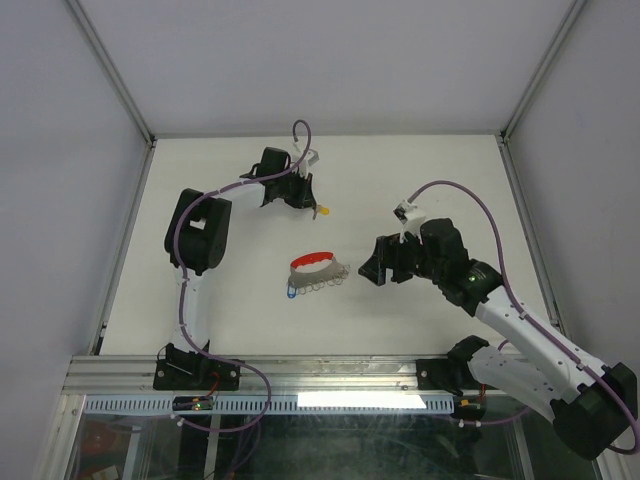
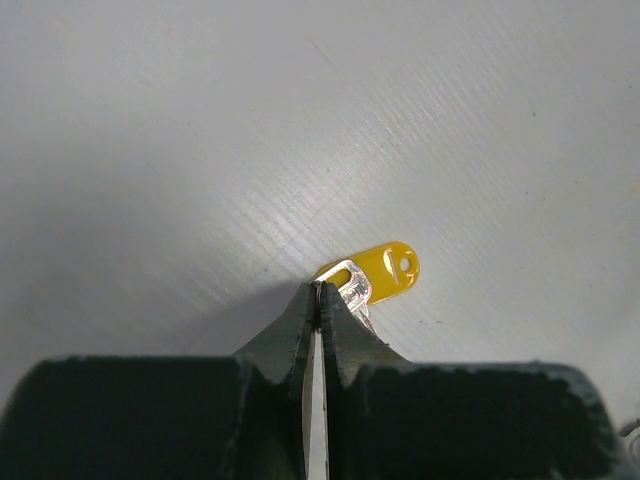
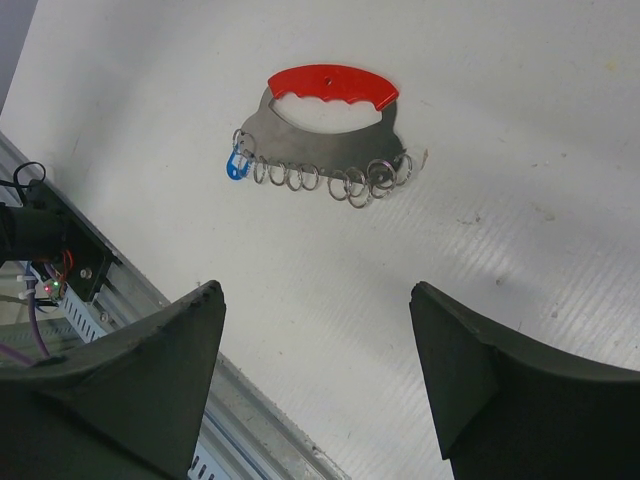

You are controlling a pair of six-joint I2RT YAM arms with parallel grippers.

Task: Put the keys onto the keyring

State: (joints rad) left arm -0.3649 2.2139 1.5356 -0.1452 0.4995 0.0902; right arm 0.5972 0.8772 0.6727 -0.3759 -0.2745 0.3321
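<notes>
Closed tight, the fingers (image 2: 290, 340) of the left gripper (image 2: 316, 295) fill the bottom of the left wrist view. Their tips touch the silvery end of the yellow key (image 2: 385, 272), which lies on the white surface (image 1: 420, 180); whether they pinch it I cannot tell. From above, that key sits upper centre. Well apart, at mid-frame, rests the keyring (image 1: 312, 262), with the blue key (image 3: 234, 168) at its left end. The right gripper (image 3: 315, 290) hangs just right of it, fingers wide apart and empty.

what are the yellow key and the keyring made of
yellow key: glossy yellow head, looks like plastic; glinting silvery end, probably metal.
keyring: smooth red grip, likely plastic, on a dull grey plate with thin wire rings, apparently metal.
</notes>
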